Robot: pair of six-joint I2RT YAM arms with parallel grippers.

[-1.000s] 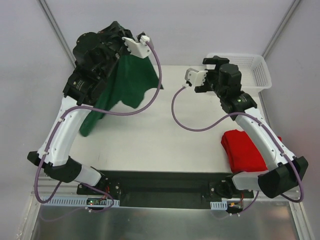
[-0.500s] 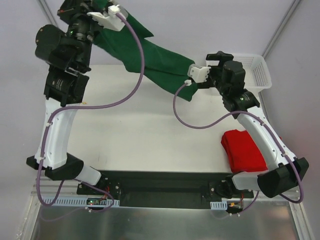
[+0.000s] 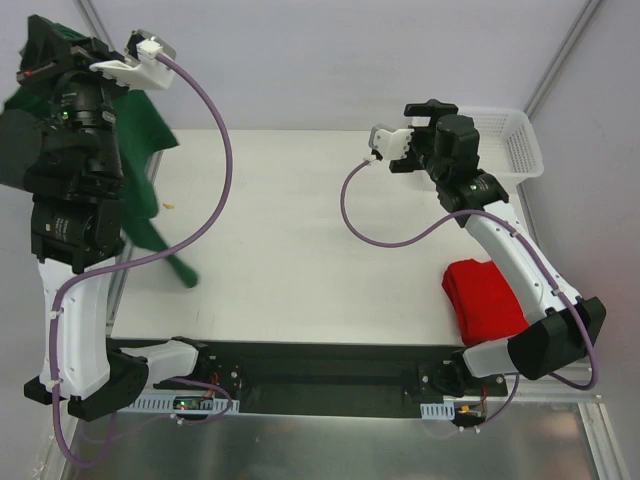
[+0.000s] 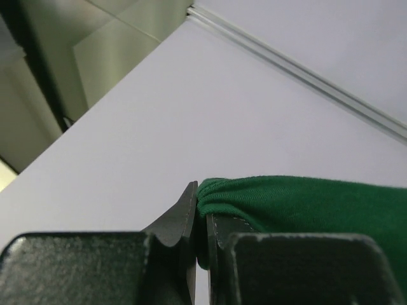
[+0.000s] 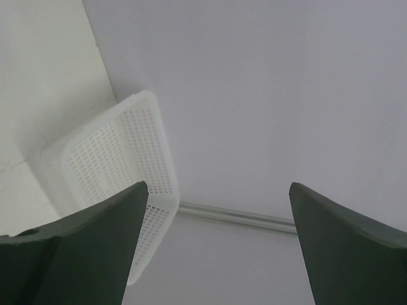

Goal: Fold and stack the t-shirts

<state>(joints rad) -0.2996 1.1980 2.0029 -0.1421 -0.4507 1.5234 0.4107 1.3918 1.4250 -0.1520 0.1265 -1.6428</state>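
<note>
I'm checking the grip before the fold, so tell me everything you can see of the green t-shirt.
The green t-shirt is plain dark green soft cloth, no print visible. It hangs unfolded in a long drape at the left side of the table, partly hidden behind the left arm. The left gripper, shut, pinches a gathered edge. Its lowest tip nears the table; contact cannot be told.

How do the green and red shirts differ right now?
The green t-shirt hangs unfolded, pinched in the left gripper; the red t-shirt lies on the table, held by nothing. Green dangles long and loose; red is a compact folded bundle. Both are plain cloth.
</note>
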